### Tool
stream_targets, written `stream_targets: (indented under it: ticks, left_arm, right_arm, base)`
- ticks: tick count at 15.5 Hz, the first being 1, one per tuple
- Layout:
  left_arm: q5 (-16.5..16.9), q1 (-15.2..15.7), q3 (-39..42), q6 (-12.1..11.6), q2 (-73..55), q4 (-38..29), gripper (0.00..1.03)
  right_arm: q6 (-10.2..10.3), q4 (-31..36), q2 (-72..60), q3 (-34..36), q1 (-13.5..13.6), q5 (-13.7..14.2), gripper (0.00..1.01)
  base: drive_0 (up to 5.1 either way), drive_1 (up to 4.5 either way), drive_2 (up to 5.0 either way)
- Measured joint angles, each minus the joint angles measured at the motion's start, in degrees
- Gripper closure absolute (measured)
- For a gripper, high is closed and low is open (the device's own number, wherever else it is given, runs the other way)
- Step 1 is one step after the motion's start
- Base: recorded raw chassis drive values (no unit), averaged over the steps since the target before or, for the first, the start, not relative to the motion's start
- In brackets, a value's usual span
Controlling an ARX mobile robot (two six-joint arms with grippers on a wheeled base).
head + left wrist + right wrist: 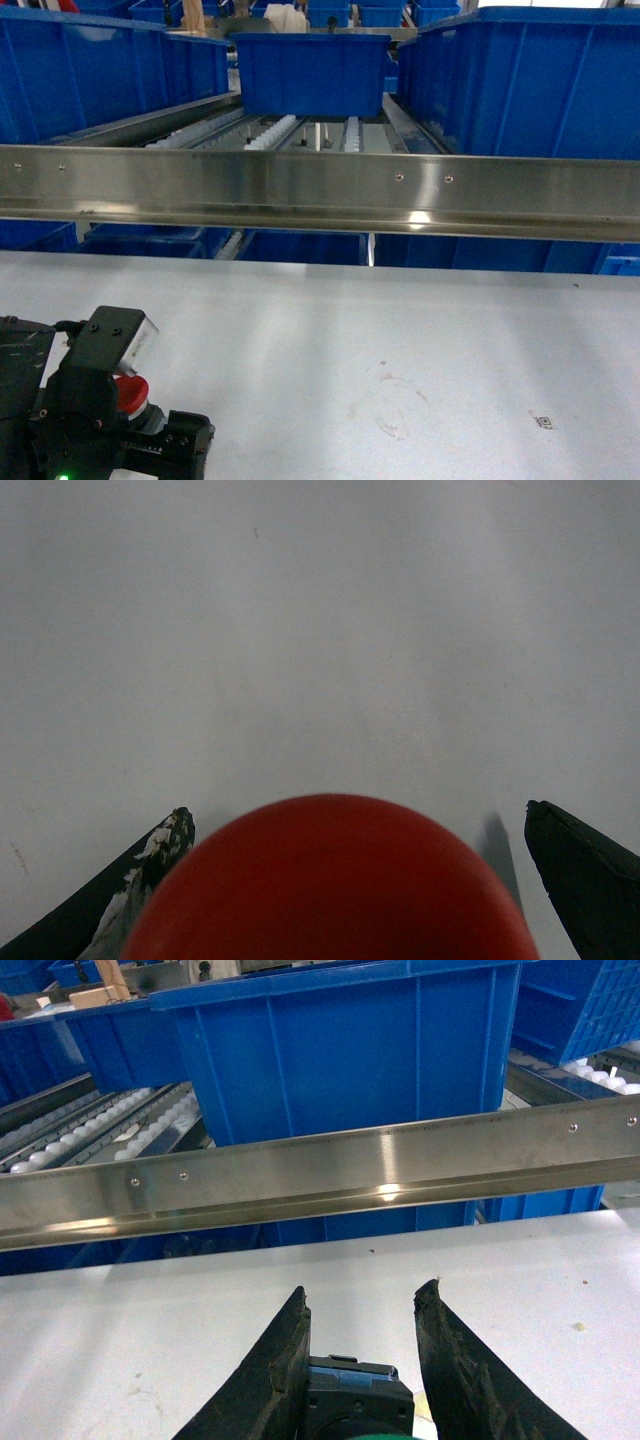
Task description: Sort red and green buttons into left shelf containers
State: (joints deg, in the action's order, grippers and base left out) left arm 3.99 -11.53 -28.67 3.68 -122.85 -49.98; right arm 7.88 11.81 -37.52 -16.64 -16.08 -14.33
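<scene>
Red button: its wide, glossy red mushroom cap (330, 880) filled the bottom of the left wrist view; in the head view it sat at the lower left, inside the arm's dark hardware.
Left claw (365, 880): open around the red button, dark fingers (590, 875) at either side of the cap.
Right claw (362, 1350): fingers parted around a dark blocky body with a blue edge (355, 1395); whether they gripped it, I cannot tell.
Bench (400, 340): pale grey, matte, faintly scuffed with ring marks.
Shelf: a steel rail (320, 190) ran across, roller tracks behind it.
Blue bins: a large one at left (90, 75), others centre and right.
</scene>
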Motion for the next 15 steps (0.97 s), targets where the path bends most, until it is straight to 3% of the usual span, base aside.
stream_targets:
  ticks: [2,3,7,9,13,15]
  left_arm:
    - [-0.1,-0.2,0.0,-0.3,-1.4,-2.7,0.05]
    - [-0.1,-0.3,-0.2,-0.7,-2.2,-3.7,0.1]
    - [-0.8,0.2,-1.0,-1.2,-3.2,-4.2,0.59]
    - [-0.7,0.4,-0.9,-1.2,-3.1,-4.3,0.76]
    - [0.1,2.1,1.2,-1.1,4.0,-2.3,0.78]
    - [3.0,3.1,4.0,-0.7,15.5,2.1,0.78]
  right_arm:
    - [0.0,0.0,0.0,0.0,0.0,0.0,0.72]
    - [0.0,0.0,0.0,0.0,0.0,0.0,0.72]
    - [0.0,0.0,0.0,0.0,0.0,0.0,0.72]
    - [0.0,0.0,0.0,0.0,0.0,0.0,0.72]
    - [0.0,0.0,0.0,0.0,0.0,0.0,0.72]
    - [0.0,0.0,0.0,0.0,0.0,0.0,0.72]
  base:
    - [0.0,0.0,0.0]
    - [0.0,0.0,0.0]
    - [0.0,0.0,0.0]
    - [0.0,0.0,0.0]
    - [0.0,0.0,0.0]
    - [0.0,0.0,0.0]
